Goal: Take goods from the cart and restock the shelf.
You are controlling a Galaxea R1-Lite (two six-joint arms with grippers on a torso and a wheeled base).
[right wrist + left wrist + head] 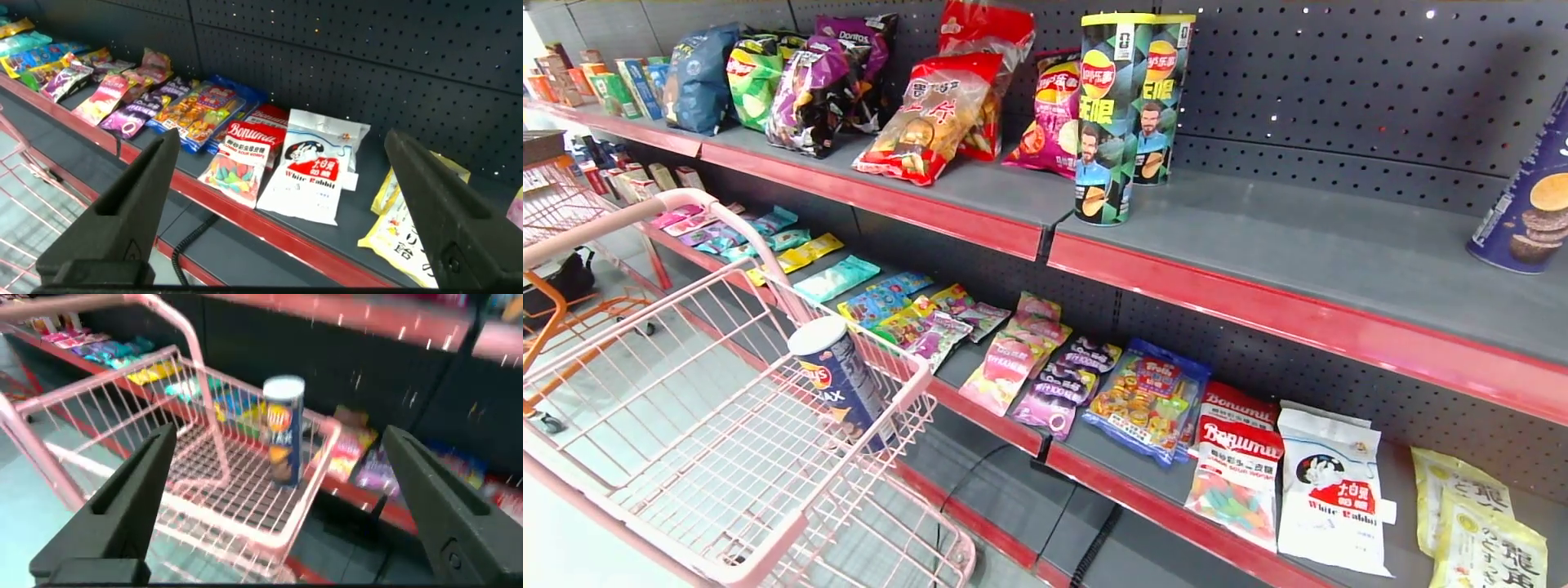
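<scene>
My left gripper (278, 434) hangs outside the cart (320, 469), held level toward it, its two black wedge-shaped fingers (122, 498) spread wide with nothing between them. Straight ahead of it, past the near rim, the can (283, 429) stands on end in the basket's far corner. It is a tall blue tube with a pale lid, against pink wire mesh and a tubular pink rim. From this wrist I can make out the packets beyond the cart. My right gripper (279, 139) is held out toward the lower shelf (245, 208), its fingers just as wide and empty. Directly ahead of it a flat white pouch (315, 167) and a glossy red bag (241, 159) lie touching side by side, with more crinkly packets further along. One finger partly hides a yellow packet (388, 237). A coiled black cable (192, 237) hangs under the shelf's red lip, and a dark perforated panel (327, 57) backs it. On the upper shelf (1298, 245) two tall tubes (1107, 122) stand together, and a blue tube (1523, 204) is cut off at the edge.
</scene>
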